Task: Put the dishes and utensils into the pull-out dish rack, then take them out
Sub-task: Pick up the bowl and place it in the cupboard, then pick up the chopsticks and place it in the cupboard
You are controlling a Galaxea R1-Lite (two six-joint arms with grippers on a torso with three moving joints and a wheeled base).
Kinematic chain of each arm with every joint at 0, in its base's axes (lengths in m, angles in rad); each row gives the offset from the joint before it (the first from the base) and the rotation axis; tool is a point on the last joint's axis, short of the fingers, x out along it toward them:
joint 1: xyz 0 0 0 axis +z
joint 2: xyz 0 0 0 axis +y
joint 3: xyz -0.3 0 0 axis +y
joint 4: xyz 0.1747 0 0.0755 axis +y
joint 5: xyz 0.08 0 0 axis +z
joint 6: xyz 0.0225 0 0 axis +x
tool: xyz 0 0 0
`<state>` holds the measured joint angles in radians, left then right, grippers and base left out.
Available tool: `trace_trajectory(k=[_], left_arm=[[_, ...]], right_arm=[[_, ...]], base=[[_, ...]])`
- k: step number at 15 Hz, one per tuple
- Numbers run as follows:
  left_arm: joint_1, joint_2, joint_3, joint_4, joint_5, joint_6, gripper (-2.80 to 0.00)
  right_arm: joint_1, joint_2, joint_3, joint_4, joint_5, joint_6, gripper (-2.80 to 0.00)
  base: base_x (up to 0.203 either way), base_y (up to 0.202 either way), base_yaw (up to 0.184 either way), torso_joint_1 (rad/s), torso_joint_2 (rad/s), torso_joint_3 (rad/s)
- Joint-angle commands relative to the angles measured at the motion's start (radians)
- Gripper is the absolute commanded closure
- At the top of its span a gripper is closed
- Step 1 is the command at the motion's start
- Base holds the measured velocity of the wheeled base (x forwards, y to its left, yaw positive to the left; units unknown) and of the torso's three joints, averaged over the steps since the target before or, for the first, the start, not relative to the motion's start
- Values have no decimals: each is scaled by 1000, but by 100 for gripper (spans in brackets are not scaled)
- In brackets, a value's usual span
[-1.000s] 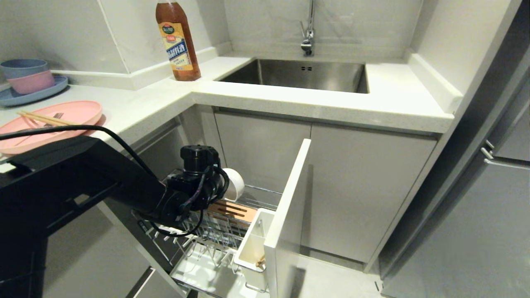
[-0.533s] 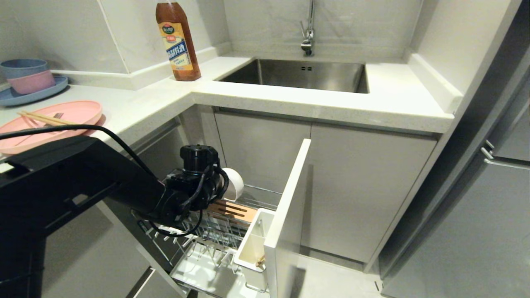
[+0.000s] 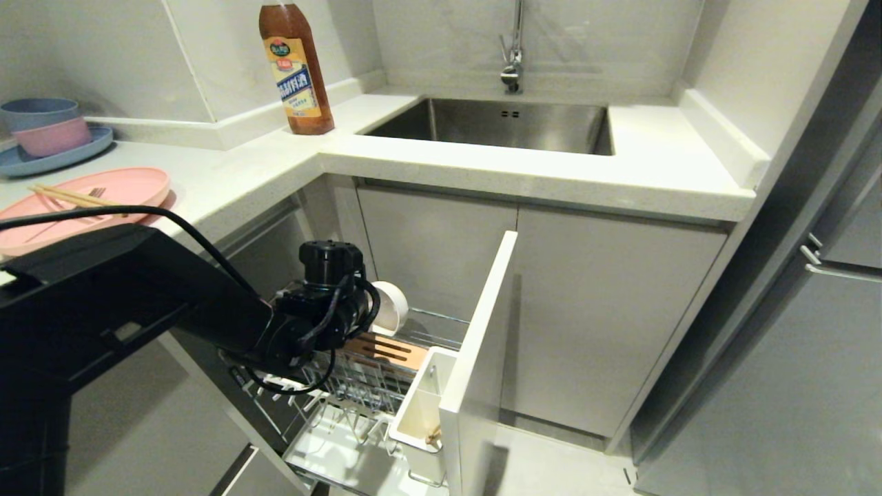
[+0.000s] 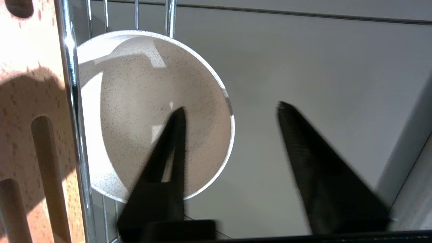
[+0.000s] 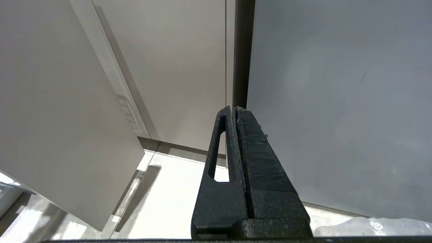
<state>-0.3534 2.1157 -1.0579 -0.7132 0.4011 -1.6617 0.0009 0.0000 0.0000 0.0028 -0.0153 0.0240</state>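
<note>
The left tool [image 4: 231,111] gapes open around the cream bowl [image 4: 141,111] standing on edge in the pull-out dish rack [image 3: 386,386], while the right tool [image 5: 235,111] is closed, holding nothing.

Head cam sits high, looks fwd and down over the counter [image 3: 482,169] corner, sink [image 3: 496,124] and the pulled-out rack [image 3: 358,386] below; left arm fills the lower left. Left wrist cam is inside the rack, v. close, looking along its fingers [image 4: 168,162] at the bowl [image 4: 135,111], wood block [image 4: 30,135] and a cabinet wall behind. Head and left wrist views share bowl [image 3: 389,306], block [image 3: 386,351] and rack wires. Right wrist cam hangs low, facing roughly level at cabinet fronts, close; shares nothing clear w/ the others.
</note>
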Motion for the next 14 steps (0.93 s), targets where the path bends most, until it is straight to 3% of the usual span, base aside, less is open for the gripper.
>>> trace_trajectory(k=[1, 4, 7, 10, 14], left_arm=[[-4, -16, 0, 13, 3, -10, -280], [-24, -73, 3, 148, 4, -16, -280], [-39, -138, 13, 190, 9, -18, -280], [-52, -227, 13, 318, 11, 3, -280], [-70, -368, 32, 399, 8, 39, -280]], right_arm=[[0, 0, 2, 0, 0, 0, 0], [1, 0, 2, 0, 0, 1, 0], [0, 0, 3, 0, 0, 0, 0], [0, 0, 3, -1, 0, 0, 0], [1, 0, 2, 0, 0, 1, 0]], base=[[0, 0, 0, 0, 0, 0], [0, 0, 0, 0, 0, 0], [0, 0, 0, 0, 0, 0], [0, 0, 0, 0, 0, 0], [0, 0, 0, 0, 0, 0]])
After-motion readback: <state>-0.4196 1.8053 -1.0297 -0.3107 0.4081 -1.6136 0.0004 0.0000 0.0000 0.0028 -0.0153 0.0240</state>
